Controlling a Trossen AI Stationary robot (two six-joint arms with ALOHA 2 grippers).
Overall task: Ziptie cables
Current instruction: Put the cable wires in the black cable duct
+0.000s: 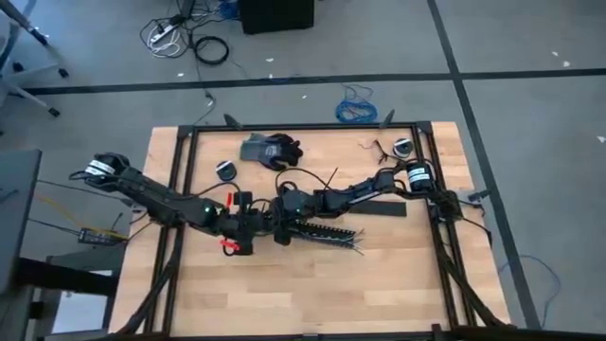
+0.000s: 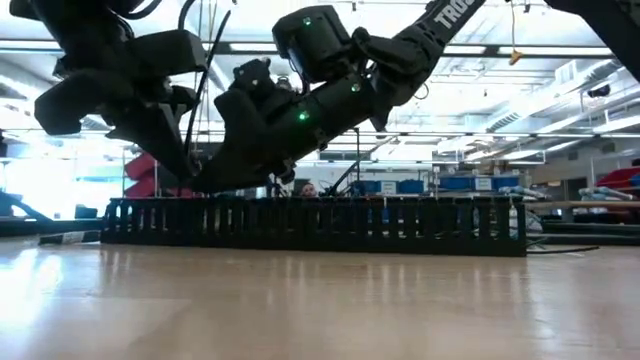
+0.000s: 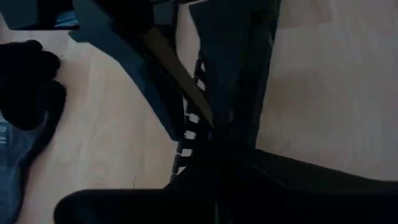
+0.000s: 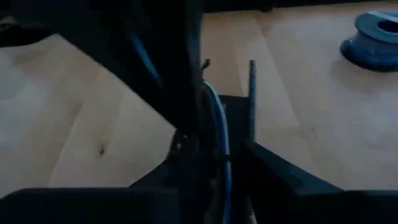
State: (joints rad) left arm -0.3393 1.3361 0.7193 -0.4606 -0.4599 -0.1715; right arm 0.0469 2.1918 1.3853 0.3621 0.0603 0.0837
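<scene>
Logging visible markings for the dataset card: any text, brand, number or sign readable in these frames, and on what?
"TRO": white letters on the dark arm at the top of the low view; the word is cut off by the frame edge.
Glove in the left wrist view: a pale mark on it, too blurred to read.
High view and right wrist view: no readable text.

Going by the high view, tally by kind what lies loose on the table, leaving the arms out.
Round spools: 2
Black strips: 2
Glove pile: 1
Cable bundle: 1
Total: 6
</scene>
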